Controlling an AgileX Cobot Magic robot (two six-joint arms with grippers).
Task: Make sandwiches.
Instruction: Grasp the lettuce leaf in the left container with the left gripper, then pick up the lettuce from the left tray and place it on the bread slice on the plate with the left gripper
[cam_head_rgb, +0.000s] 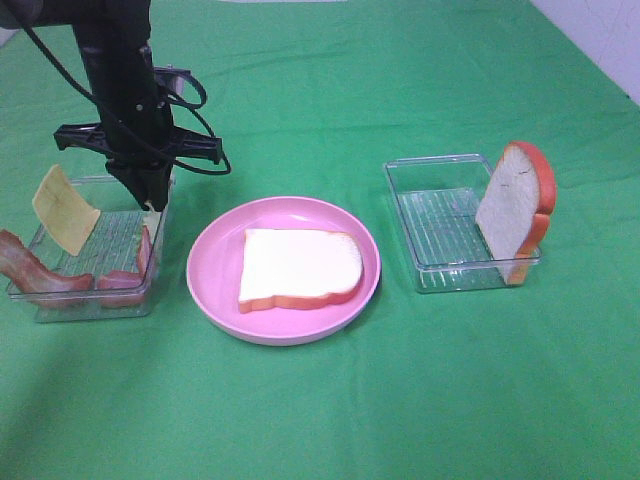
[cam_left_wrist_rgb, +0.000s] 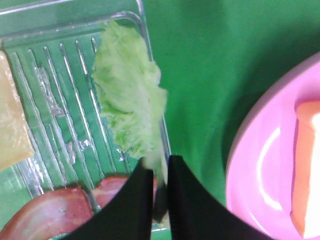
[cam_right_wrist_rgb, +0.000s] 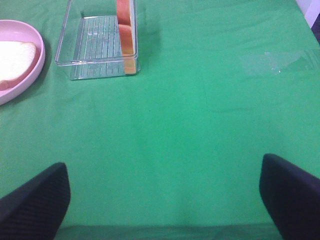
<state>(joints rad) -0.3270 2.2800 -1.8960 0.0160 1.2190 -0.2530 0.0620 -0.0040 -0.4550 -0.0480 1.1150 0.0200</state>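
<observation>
A bread slice (cam_head_rgb: 298, 265) with an orange-brown crust lies flat on the pink plate (cam_head_rgb: 215, 290). A second bread slice (cam_head_rgb: 515, 210) stands upright in the right clear tray (cam_head_rgb: 440, 215). The left clear tray (cam_head_rgb: 60, 300) holds a yellow cheese square (cam_head_rgb: 65, 210), bacon strips (cam_head_rgb: 30, 268) and pale green lettuce (cam_left_wrist_rgb: 127, 100). My left gripper (cam_left_wrist_rgb: 159, 172) reaches down into this tray, its fingers shut on the lettuce's edge by the tray wall nearest the plate. My right gripper (cam_right_wrist_rgb: 162, 205) is open over bare cloth, holding nothing, and lies outside the high view.
A green cloth covers the whole table. The left arm and its cables (cam_head_rgb: 190, 100) rise above the left tray. In the right wrist view the right tray (cam_right_wrist_rgb: 90, 45) and the plate (cam_right_wrist_rgb: 35, 55) lie far ahead of the open fingers.
</observation>
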